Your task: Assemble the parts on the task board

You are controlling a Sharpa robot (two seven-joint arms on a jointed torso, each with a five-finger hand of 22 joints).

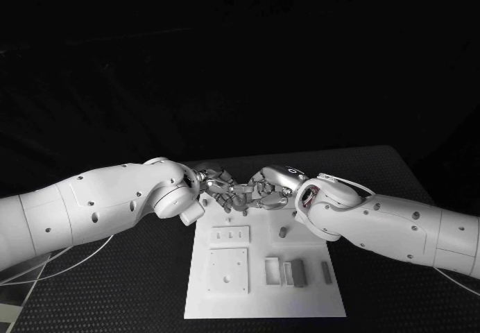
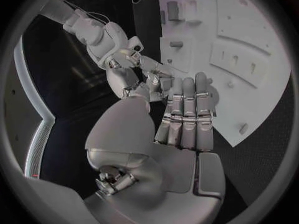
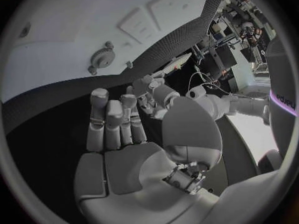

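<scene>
The left hand (image 1: pixel 222 189) and right hand (image 1: pixel 268 189) meet fingertip to fingertip above the task board's (image 1: pixel 310 295) far edge; whether either pinches anything I cannot tell. The grey parts (image 1: pixel 296 273) lie on the board, nearer the right hand, long axes pointing away from the robot.

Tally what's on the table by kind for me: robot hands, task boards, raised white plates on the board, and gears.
Hands: 2, left hand and right hand
Task board: 1
Raised white plates: 3, slotted plate, square plate and wide plate at right
Gear: 1
Total: 7
</scene>
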